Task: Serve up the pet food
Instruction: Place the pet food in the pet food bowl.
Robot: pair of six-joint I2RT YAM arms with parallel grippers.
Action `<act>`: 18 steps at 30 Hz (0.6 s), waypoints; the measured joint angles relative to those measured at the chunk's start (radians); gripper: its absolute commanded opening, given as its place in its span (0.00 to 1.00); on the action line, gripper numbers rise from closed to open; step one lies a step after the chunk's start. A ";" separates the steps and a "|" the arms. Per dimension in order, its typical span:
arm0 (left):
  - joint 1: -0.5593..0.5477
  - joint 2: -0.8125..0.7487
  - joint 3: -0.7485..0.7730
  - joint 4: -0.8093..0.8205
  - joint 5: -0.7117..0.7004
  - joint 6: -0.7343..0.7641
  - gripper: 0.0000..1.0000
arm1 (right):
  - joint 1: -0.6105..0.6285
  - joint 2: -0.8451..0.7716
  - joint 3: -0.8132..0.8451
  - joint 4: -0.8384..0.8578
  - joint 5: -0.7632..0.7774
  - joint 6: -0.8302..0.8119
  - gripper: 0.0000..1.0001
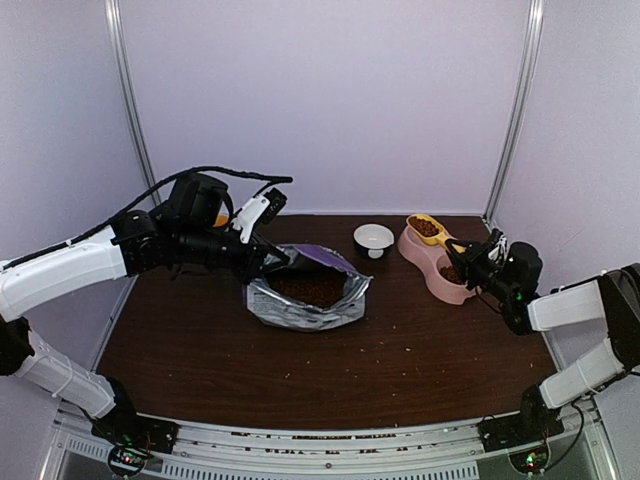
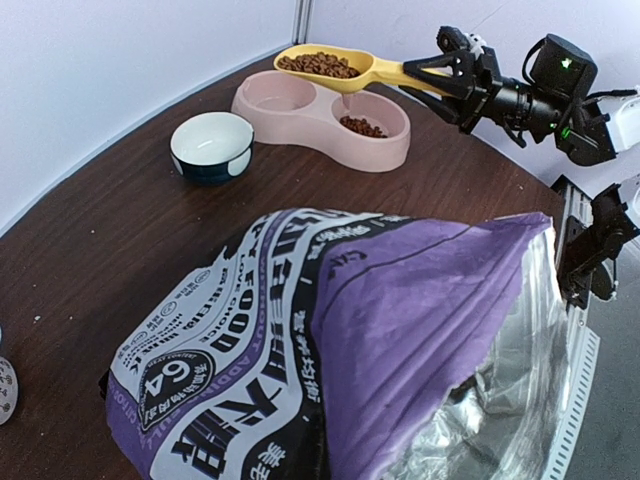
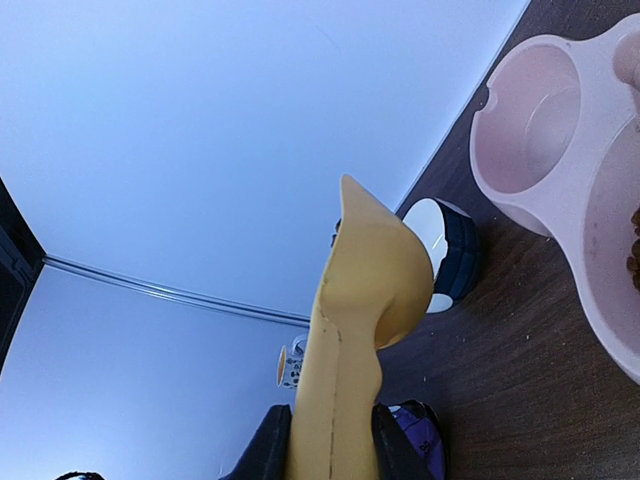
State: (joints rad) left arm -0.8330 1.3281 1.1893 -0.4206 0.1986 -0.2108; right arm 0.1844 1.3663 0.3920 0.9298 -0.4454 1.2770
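Currently: pour step of serving. Right gripper (image 2: 437, 76) is clamping the handle of the yellow scoop (image 2: 375, 68), which is riding roughly level above the pink double bowl (image 2: 300, 138) and carrying a heap of kibble (image 2: 318, 63). Scoop head is hanging over the bare compartment; the compartment nearer the right arm is holding a little kibble. A thin streak under the scoop's neck may be pellets dropping; cannot tell. Left gripper (image 1: 272, 262) is pinched shut on the rim of the purple bag (image 2: 300, 330), propping its mouth open on the table (image 1: 420, 350); more kibble is lying inside.

Judgement: the next move is calling for a wrist roll to tip the scoop, keeping its head inside the bowl's rim so pellets are not scattering onto the table or into the small bowl (image 2: 212, 147) beside it.
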 measured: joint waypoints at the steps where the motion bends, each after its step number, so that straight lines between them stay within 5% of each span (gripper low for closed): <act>1: 0.000 0.000 0.000 0.000 0.000 0.000 0.00 | -0.002 0.012 0.002 0.009 0.001 0.000 0.00; 18: 0.001 -0.008 0.000 -0.010 -0.009 0.004 0.00 | -0.045 0.104 0.004 0.067 0.061 0.003 0.00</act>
State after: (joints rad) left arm -0.8322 1.3201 1.1893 -0.4301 0.1894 -0.2066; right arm 0.1390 1.4700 0.3958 0.9966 -0.3840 1.2797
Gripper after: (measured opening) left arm 0.004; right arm 0.195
